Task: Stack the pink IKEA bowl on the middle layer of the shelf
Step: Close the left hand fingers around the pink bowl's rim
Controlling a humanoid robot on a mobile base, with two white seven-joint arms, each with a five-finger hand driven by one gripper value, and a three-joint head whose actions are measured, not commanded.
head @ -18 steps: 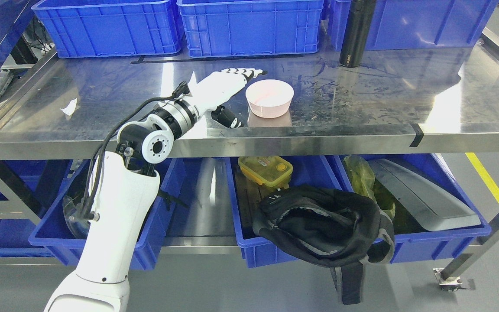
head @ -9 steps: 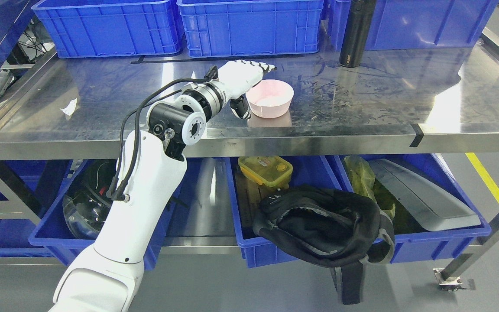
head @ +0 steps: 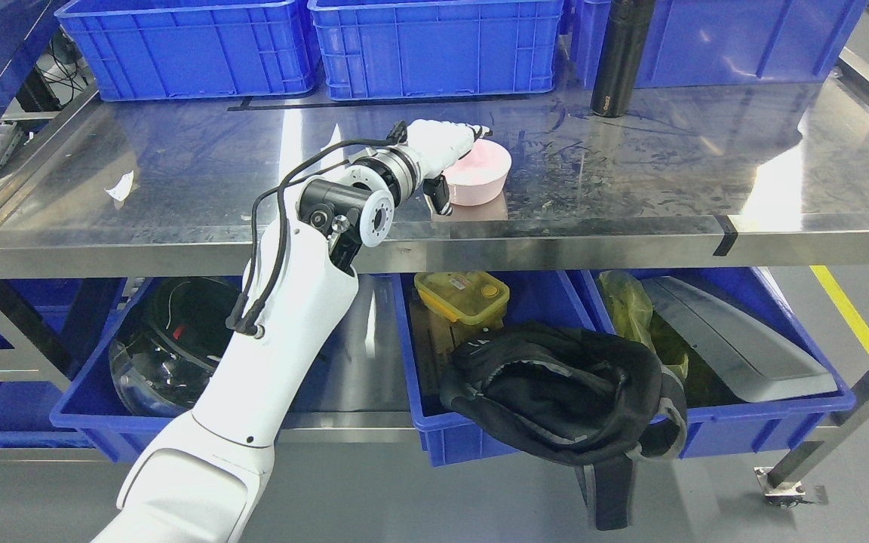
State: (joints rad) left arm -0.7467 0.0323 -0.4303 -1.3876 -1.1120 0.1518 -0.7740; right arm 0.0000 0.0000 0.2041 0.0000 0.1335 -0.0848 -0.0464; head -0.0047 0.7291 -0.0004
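The pink bowl [head: 486,172] stands upright on the steel middle shelf [head: 631,181], close to its front edge. My left hand [head: 459,167] covers the bowl's left side. Its fingers [head: 472,134] reach over the far-left rim, and the black-tipped thumb [head: 439,197] hangs outside the near wall. The hand is spread around the rim and the bowl still rests on the shelf. The bowl's left part is hidden by the hand. My right arm does not show.
A black bottle [head: 619,56] stands at the back right of the bowl. Blue crates [head: 434,45] line the shelf's rear. A paper scrap [head: 119,185] lies far left. Below, blue bins hold a yellow box [head: 463,294], a black bag [head: 563,385] and a black helmet [head: 155,354].
My left arm has swung to the right and the hand has gone from beside the bowl to over its left rim. The bowl has stayed in place.
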